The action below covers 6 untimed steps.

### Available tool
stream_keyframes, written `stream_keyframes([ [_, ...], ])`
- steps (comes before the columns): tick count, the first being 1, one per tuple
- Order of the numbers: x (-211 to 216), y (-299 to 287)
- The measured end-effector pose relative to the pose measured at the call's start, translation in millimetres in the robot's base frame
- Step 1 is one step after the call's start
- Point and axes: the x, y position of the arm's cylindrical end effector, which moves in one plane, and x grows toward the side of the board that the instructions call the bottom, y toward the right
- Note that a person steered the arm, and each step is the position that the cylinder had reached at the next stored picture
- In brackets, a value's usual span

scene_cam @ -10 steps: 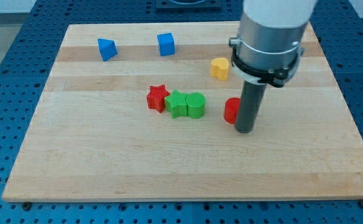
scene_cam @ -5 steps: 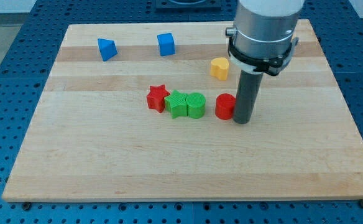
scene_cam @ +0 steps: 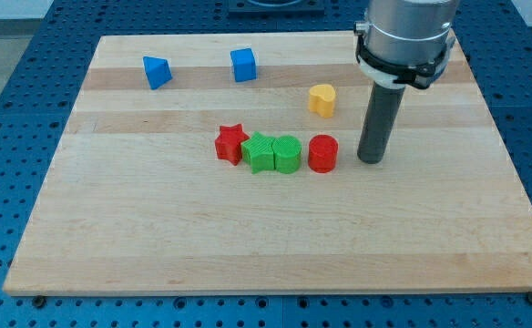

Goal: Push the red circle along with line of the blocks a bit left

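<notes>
The red circle point(scene_cam: 322, 153) stands near the board's middle, at the right end of a row of blocks. To its left are a green round block point(scene_cam: 287, 154), a green star point(scene_cam: 260, 152) and a red star point(scene_cam: 231, 143), touching one another. A narrow gap may separate the red circle from the green round block. My tip point(scene_cam: 370, 159) rests on the board to the right of the red circle, a short way apart from it.
A yellow heart point(scene_cam: 322, 99) lies above the red circle. A blue cube point(scene_cam: 243, 65) and a blue wedge-shaped block point(scene_cam: 157, 71) lie near the view's top left. The wooden board point(scene_cam: 266, 246) sits on a blue perforated table.
The red circle has slid left to the end of the green blocks' row. My tip pushed it left, then drew back to the right and up the view.
</notes>
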Motion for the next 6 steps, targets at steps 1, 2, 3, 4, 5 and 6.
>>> stream_keyframes([
  [1,0,0],
  [2,0,-12],
  [3,0,-37],
  [4,0,-64],
  [5,0,-89],
  [6,0,-92],
])
